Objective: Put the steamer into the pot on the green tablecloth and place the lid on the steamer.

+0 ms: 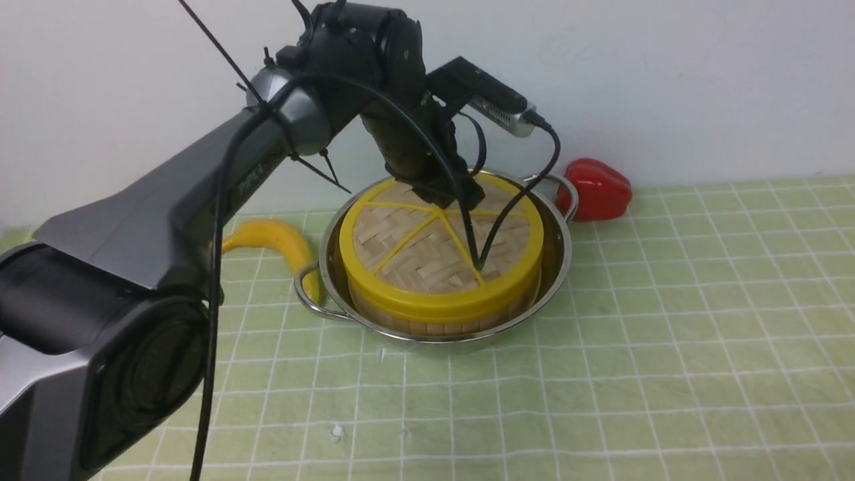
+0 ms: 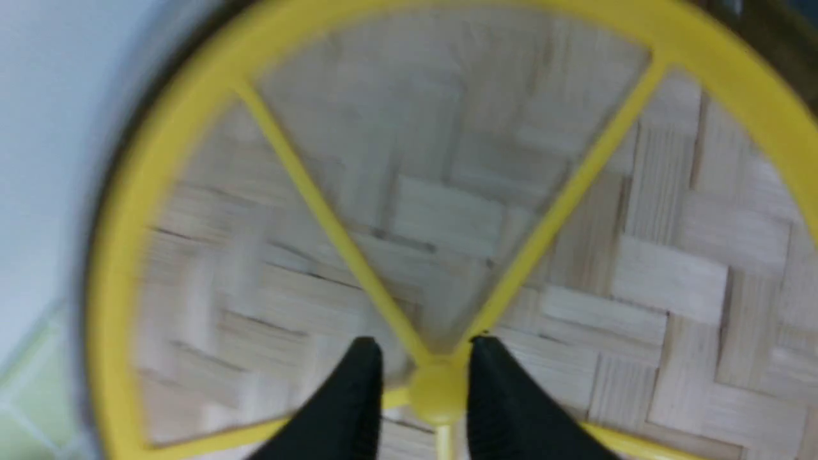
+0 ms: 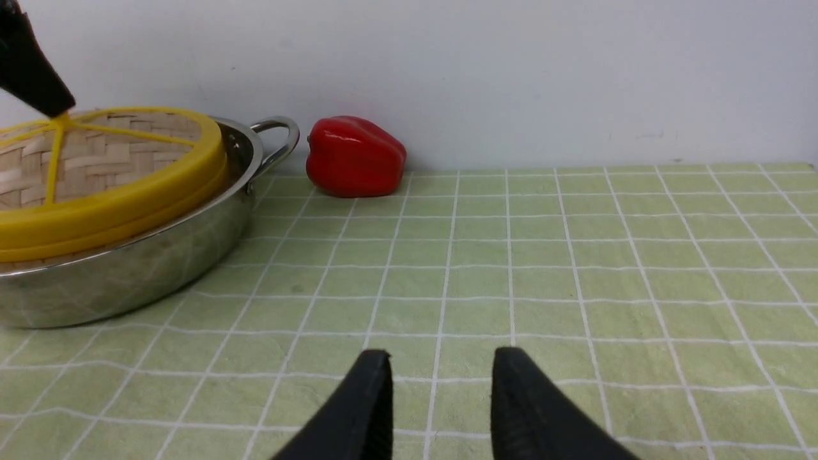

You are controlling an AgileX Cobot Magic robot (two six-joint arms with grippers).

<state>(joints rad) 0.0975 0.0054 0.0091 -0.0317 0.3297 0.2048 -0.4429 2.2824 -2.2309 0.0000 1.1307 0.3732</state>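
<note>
Looking at the lid (image 1: pixel 437 247), you see it sits flat on the steamer (image 1: pixel 441 319), inside the pot (image 1: pixel 561 250) near the back edge of the green tablecloth (image 1: pixel 668 334). It looks light, stiff and a bit bendy, so I think the small middle knob (image 2: pixel 438 393) is the best place to hold. The left gripper (image 2: pixel 427 377) has its jaws on both sides of the knob; you cannot tell if they squeeze it. The right gripper (image 3: pixel 441 390) is spread and holds nothing. The food inside is hidden.
</note>
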